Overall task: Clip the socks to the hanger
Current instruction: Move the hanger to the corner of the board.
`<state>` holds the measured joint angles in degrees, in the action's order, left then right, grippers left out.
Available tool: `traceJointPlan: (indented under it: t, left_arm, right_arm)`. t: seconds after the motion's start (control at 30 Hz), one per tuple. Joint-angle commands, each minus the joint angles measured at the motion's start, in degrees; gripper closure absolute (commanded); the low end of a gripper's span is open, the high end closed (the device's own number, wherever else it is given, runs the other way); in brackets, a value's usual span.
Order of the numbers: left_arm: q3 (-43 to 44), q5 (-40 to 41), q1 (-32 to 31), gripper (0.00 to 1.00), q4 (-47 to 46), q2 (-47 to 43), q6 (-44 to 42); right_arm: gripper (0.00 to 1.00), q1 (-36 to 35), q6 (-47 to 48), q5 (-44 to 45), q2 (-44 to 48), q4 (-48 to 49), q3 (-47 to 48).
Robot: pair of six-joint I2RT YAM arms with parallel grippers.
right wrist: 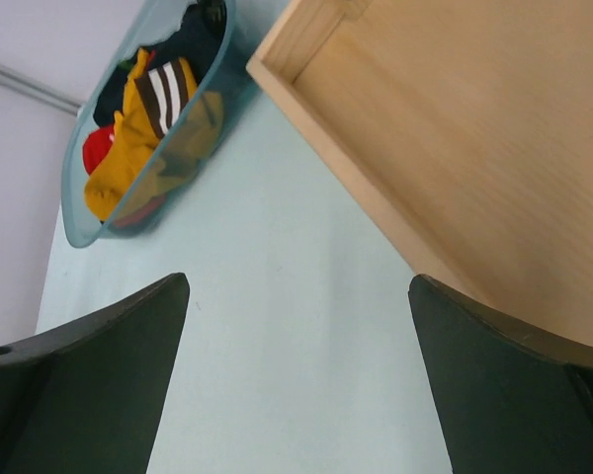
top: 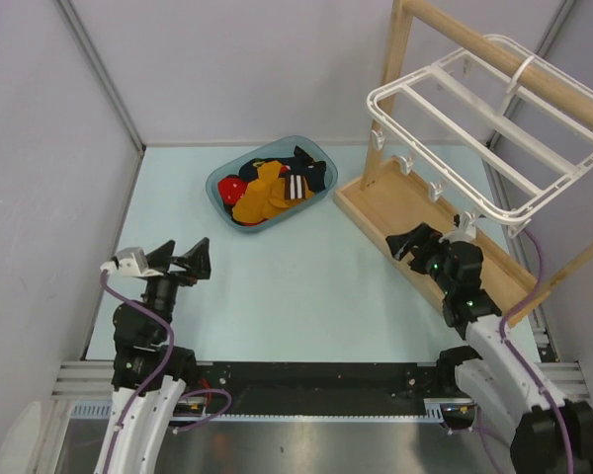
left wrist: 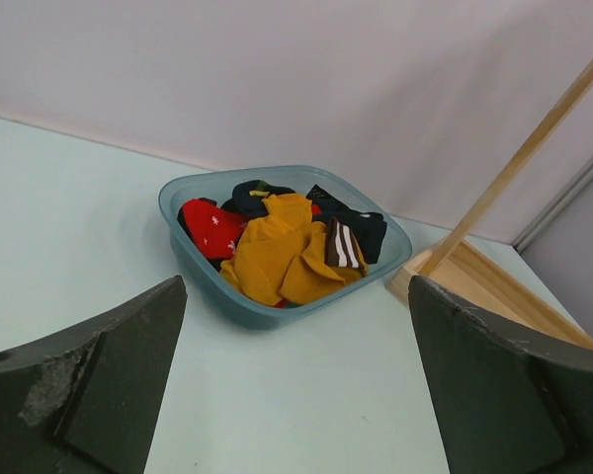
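The mustard-yellow socks (top: 260,196) lie heaped in a blue-grey tub (top: 220,177) at the back middle of the table, one with a dark cuff striped white (top: 296,187). They also show in the left wrist view (left wrist: 277,255) and the right wrist view (right wrist: 127,150). The white hanger (top: 494,130) hangs from the wooden rack's rod at the back right, small clips (top: 406,164) dangling along its near edge. My left gripper (top: 186,257) is open and empty at the near left. My right gripper (top: 415,243) is open and empty beside the rack's base.
Red socks (top: 233,191) and navy socks (top: 311,170) share the tub. The wooden rack (top: 430,222) has a tray-like base along the right side and an upright post (top: 387,94). Grey walls enclose the table at left, back and right.
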<state>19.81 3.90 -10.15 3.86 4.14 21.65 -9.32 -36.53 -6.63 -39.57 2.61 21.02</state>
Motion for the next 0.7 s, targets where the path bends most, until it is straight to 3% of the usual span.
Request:
traceJointPlan:
  t: [0.0, 0.27, 0.57, 0.67]
  left_arm:
    - [-1.00, -0.47, -0.39, 0.00, -3.59, 2.79, 2.87]
    - [-1.18, -1.09, -0.57, 0.00, -7.54, 8.60, 4.19]
    - [3.38, -2.23, -1.10, 0.00, -12.29, 22.29, 0.59]
    - [5.93, -2.93, -1.19, 0.00, -12.65, 27.04, -1.34]
  right_arm:
    - [0.00, -4.29, -3.80, 4.96, -11.11, 25.19, -0.10]
    - [0.00, -4.39, -6.09, 6.20, -41.17, 50.88, 4.82]
    - [0.01, -1.67, -11.87, -4.87, -70.95, 66.79, 20.37]
    - [0.00, -1.66, -13.30, -3.92, -75.99, 69.72, 24.50]
